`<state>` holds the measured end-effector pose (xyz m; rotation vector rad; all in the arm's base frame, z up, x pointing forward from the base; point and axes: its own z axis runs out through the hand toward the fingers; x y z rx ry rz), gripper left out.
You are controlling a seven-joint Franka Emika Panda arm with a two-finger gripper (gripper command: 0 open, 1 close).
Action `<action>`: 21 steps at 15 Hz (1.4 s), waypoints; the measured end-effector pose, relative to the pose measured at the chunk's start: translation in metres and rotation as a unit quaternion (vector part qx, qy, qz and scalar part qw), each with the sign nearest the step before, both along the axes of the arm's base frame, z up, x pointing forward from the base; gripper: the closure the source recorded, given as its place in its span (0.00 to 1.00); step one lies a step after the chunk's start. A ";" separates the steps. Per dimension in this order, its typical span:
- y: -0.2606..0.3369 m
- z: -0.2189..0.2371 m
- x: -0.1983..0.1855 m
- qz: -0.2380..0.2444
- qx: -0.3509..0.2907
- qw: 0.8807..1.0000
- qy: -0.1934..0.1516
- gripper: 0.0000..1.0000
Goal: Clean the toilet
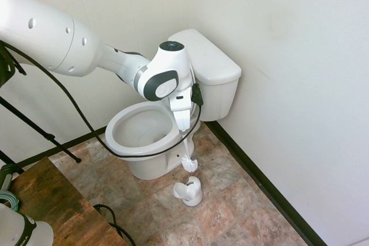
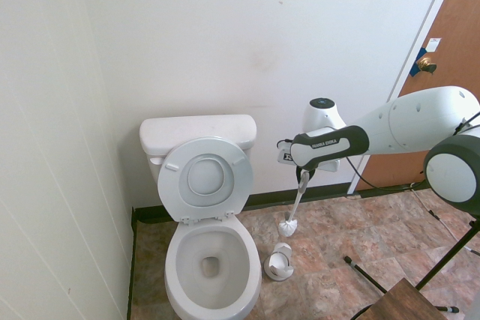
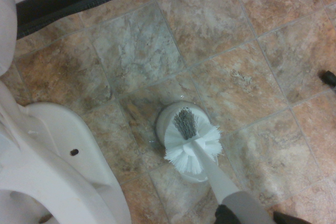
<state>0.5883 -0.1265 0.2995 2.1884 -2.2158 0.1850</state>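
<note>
The white toilet (image 1: pixel 144 136) stands against the wall with its seat and cover (image 2: pixel 206 180) raised and its bowl (image 2: pixel 212 260) uncovered. My gripper (image 1: pixel 183 125) (image 2: pixel 304 175) is to the side of the bowl, shut on the handle of a white toilet brush. The brush hangs downward, and its bristle head (image 1: pixel 189 163) (image 2: pixel 288 225) (image 3: pixel 191 142) is just above the small white brush holder (image 1: pixel 188 191) (image 2: pixel 280 261) (image 3: pixel 173 116) on the floor. The head is clear of the toilet.
The tiled floor (image 3: pixel 236 35) spreads around the toilet base (image 3: pixel 63 166), with a dark baseboard (image 1: pixel 259 185) along the walls. A wooden table (image 1: pixel 57 211) is near the front. A brown door (image 2: pixel 454 73) stands at the far side.
</note>
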 end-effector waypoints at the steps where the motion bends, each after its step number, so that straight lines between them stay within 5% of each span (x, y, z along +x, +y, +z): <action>1: 0.000 -0.001 0.000 0.000 0.001 1.000 0.001 1.00; 21: -0.013 -0.154 0.001 -0.061 0.033 0.996 0.058 1.00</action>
